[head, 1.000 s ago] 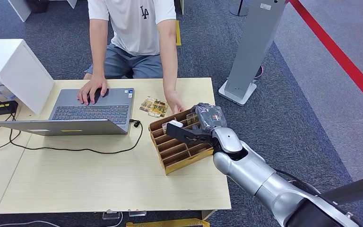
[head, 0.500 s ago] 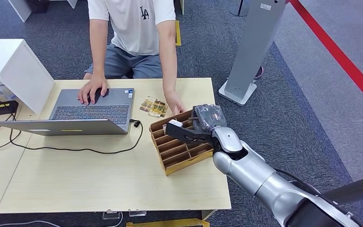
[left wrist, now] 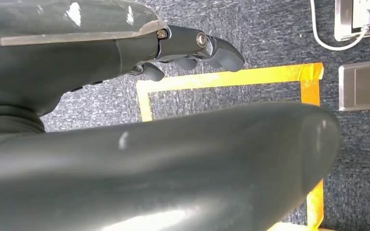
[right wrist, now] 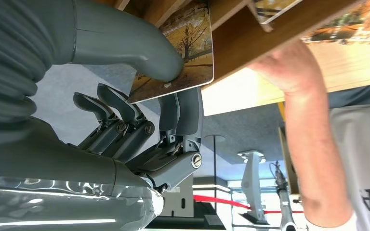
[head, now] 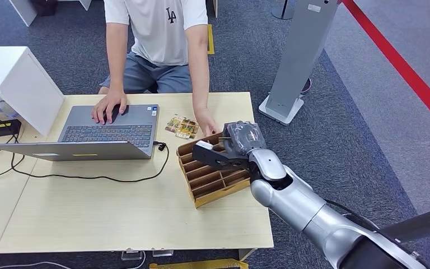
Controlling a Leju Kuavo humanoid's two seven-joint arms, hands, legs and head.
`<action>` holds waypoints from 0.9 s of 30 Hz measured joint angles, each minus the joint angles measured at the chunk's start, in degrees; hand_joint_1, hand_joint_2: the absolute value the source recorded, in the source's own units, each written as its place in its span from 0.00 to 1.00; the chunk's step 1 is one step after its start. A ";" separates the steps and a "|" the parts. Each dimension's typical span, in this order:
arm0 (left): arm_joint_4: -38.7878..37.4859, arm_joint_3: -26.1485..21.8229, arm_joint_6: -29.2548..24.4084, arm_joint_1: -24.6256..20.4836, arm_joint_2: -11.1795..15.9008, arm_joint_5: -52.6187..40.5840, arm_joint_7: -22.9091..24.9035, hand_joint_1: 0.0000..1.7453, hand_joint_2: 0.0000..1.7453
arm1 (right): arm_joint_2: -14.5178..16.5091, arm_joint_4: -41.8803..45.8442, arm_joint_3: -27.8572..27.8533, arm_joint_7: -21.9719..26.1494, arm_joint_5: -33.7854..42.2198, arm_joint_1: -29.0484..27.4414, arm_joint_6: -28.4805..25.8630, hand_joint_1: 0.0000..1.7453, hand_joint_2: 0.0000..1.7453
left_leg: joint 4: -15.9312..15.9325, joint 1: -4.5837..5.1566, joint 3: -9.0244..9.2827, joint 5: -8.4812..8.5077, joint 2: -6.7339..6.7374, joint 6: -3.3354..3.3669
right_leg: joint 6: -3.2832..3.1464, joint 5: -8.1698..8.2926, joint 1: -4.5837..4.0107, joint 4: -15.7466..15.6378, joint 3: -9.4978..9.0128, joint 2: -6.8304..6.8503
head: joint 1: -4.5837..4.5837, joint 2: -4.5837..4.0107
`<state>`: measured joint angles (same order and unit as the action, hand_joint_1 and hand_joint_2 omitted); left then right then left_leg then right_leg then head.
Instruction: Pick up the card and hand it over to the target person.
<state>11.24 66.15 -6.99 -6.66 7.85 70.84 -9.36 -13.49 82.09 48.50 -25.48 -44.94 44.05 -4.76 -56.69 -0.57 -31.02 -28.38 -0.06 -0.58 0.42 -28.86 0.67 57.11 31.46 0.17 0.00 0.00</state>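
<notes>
A picture card [right wrist: 183, 48] with an autumn tree scene is pinched between the thumb and fingers of my right hand [right wrist: 139, 120]. It hangs just over the slots of the wooden card organizer [right wrist: 241, 43]. In the head view my right hand [head: 232, 147] hovers over the far end of the organizer [head: 215, 179], and the card [head: 203, 145] shows as a pale edge. A person [head: 157, 33] sits across the table, one hand [head: 208, 122] resting beside the organizer. My left hand [left wrist: 188, 48] hangs over the floor and holds nothing.
A grey laptop [head: 112, 131] lies under the person's other hand, with a black cable [head: 89, 177] looping across the table [head: 117, 218]. Loose cards [head: 182, 126] lie behind the organizer. A white cabinet [head: 11, 78] stands at the left, a grey stand [head: 299, 56] at the right.
My right hand, with the card in it, has shifted slightly left and toward the person over the organizer. The person has not moved.
</notes>
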 joint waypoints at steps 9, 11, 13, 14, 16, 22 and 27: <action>0.00 -0.39 -0.44 0.07 -0.97 0.87 0.08 0.00 0.00 | -1.46 16.86 -6.62 -0.08 -4.62 -5.12 -10.83 1.00 1.00 | -0.01 0.00 0.02 0.00 -0.19 0.01 | 0.00 -0.06 -0.01 -0.04 -0.08 0.19 | 0.00 0.00; -0.03 -0.09 -0.39 0.02 -1.19 0.68 0.21 0.00 0.00 | -0.85 17.37 -7.18 0.68 -7.27 -6.88 -14.04 1.00 1.00 | 0.04 -0.01 0.05 0.02 -0.20 0.01 | 0.01 -0.04 -0.01 -0.11 -0.13 0.21 | 0.00 0.00; -0.08 0.24 -0.48 -0.03 -1.25 0.46 0.25 0.00 0.00 | 0.10 15.83 -7.31 2.42 -8.47 -8.05 -17.07 1.00 1.00 | 0.10 -0.02 0.11 0.03 -0.18 0.01 | 0.00 -0.01 -0.02 -0.17 -0.18 0.19 | 0.00 0.00; -0.11 0.47 -0.58 -0.06 -1.27 0.30 0.18 0.00 0.00 | 0.72 14.30 -7.41 3.80 -9.21 -8.66 -19.26 1.00 1.00 | 0.12 -0.02 0.14 0.04 -0.17 0.00 | 0.00 0.00 -0.02 -0.19 -0.21 0.17 | 0.00 0.00; -0.15 0.92 -0.70 -0.11 -1.29 -0.02 -0.04 0.00 0.00 | 1.96 10.16 -7.66 7.33 -9.98 -9.74 -24.25 1.00 1.00 | 0.12 -0.02 0.16 0.03 -0.11 -0.01 | 0.00 0.01 -0.02 -0.19 -0.20 0.10 | 0.00 0.00; -0.19 1.87 -0.42 -0.20 -1.38 -0.43 -0.33 0.00 0.00 | 5.68 -1.71 -8.55 15.79 -9.68 -11.99 -34.40 1.00 1.00 | 0.20 -0.03 0.27 0.06 0.00 -0.02 | 0.00 0.08 -0.03 -0.27 -0.29 -0.01 | 0.00 0.00; -0.18 2.57 -0.08 -0.72 -1.60 -0.77 -0.11 0.00 0.00 | 11.33 -6.33 -16.07 25.33 -14.06 -15.58 -35.24 1.00 1.00 | 0.20 -0.03 0.26 0.06 0.02 -0.02 | -0.01 0.08 -0.03 -0.25 -0.27 -0.03 | 0.00 0.00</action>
<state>11.06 68.72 -7.08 -7.38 6.25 70.06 -9.47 -2.16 75.76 32.43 -0.15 -59.00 28.47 -40.00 -56.48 -0.60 -30.76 -28.33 -0.05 -0.60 0.40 -28.78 0.64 56.86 31.19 0.14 0.00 0.00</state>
